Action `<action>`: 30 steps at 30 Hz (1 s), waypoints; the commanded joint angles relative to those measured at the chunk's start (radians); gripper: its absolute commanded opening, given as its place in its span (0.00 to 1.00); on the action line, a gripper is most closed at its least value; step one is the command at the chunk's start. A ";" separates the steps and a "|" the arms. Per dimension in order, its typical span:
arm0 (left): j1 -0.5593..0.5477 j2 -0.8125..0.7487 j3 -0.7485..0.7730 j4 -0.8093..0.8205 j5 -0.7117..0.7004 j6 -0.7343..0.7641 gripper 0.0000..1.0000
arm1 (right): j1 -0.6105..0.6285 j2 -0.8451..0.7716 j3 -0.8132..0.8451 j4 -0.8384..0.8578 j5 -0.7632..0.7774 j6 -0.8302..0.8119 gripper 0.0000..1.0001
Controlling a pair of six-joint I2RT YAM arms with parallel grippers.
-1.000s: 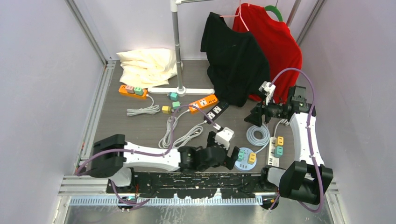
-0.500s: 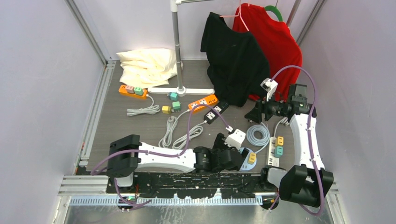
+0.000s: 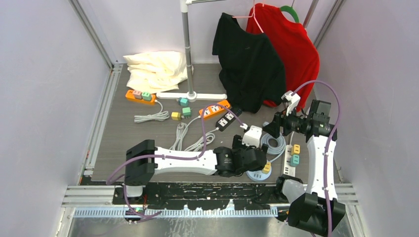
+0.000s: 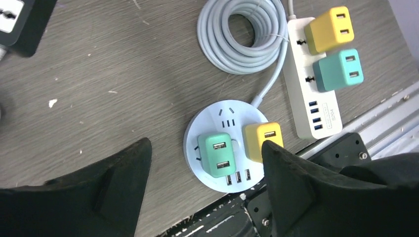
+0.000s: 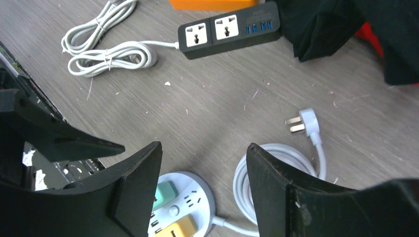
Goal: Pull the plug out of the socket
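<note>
A round white socket (image 4: 225, 111) lies near the table's front edge with a green plug (image 4: 216, 154) and a yellow plug (image 4: 259, 138) in it. My left gripper (image 4: 206, 148) hovers over it, open. The green plug shows between its black fingers, and the right finger's tip overlaps the yellow plug's edge. From above, the left gripper (image 3: 254, 159) covers most of the socket (image 3: 259, 174). My right gripper (image 5: 203, 148) hangs open and empty farther back, over the back edge of the coiled white cable (image 5: 276, 153).
A white power strip (image 4: 316, 108) with a yellow cube (image 4: 328, 29) and a teal cube (image 4: 338, 69) lies right of the socket. A black strip (image 5: 230, 29), an orange strip (image 3: 215, 108), cord bundles (image 5: 106, 57), a rack pole (image 3: 187, 47) and hanging shirts (image 3: 249, 59) stand behind.
My left arm has swung right and now hangs over the round socket, its jaws a little narrower. My right gripper has shifted right and nearer, over the cable coil.
</note>
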State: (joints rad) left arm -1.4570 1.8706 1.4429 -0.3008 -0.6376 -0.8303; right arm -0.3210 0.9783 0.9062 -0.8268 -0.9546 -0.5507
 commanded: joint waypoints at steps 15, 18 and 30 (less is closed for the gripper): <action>0.000 -0.043 0.012 -0.103 0.154 0.129 0.70 | -0.019 -0.022 0.008 -0.027 0.082 0.038 0.69; 0.000 -0.062 -0.040 -0.003 0.175 0.125 0.72 | -0.018 -0.017 0.022 -0.040 0.083 0.038 0.69; 0.004 0.040 0.113 -0.164 0.058 0.004 0.72 | -0.018 -0.028 0.026 -0.051 0.061 0.048 0.69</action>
State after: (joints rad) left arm -1.4574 1.8790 1.4960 -0.4274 -0.5011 -0.7719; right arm -0.3359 0.9665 0.8936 -0.8768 -0.8726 -0.5053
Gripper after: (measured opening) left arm 0.730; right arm 0.691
